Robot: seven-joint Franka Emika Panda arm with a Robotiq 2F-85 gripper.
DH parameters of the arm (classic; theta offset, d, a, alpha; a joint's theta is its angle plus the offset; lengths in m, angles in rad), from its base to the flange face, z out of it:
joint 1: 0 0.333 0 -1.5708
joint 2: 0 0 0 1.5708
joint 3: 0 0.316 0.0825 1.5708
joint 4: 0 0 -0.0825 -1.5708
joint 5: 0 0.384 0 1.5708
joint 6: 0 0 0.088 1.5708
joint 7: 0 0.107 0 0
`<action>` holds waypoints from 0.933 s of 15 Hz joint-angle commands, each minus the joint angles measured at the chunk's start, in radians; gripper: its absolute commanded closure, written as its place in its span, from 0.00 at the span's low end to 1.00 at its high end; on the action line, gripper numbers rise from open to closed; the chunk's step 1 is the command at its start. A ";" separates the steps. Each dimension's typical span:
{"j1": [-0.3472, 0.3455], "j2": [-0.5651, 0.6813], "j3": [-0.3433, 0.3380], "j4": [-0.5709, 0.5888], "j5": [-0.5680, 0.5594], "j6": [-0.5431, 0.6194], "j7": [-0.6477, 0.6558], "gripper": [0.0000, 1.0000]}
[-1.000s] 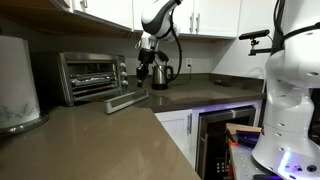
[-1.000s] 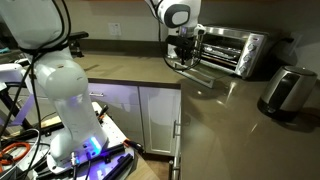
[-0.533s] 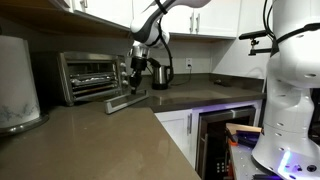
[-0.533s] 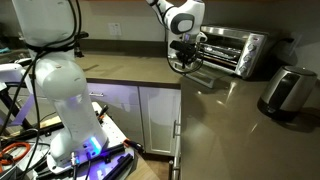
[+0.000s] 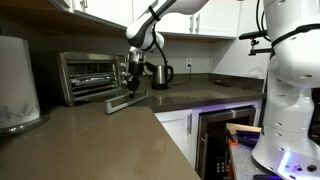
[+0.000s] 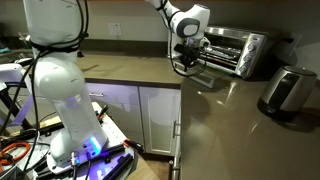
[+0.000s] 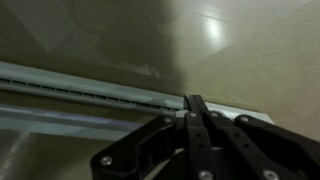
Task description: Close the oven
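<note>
Pincer point(image 7: 193, 102) clenched, empty | boxy silver toaster oven point(image 5: 88, 75) | open glass drop-down door point(image 5: 121, 100): likely stiff, light, fragile | push up under its front edge

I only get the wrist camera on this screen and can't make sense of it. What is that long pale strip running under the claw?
Observer: That is the edge of the oven door, which is dropped open in front of the oven.
Visitor: And where does the claw sit against the door as a whole?
Observer: The gripper points down over the door's outer end, the end away from the oven. Whether it touches the door, I cannot tell.
Visitor: Is anything else standing nearby?
Observer: A kettle stands on the counter behind the arm, apart from the oven.
</note>
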 commanded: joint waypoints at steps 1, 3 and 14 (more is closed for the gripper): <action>-0.032 0.044 0.019 0.056 -0.019 -0.010 0.000 1.00; -0.038 0.056 0.020 0.072 -0.026 -0.011 0.003 1.00; -0.017 0.030 0.003 0.069 -0.174 0.043 0.082 1.00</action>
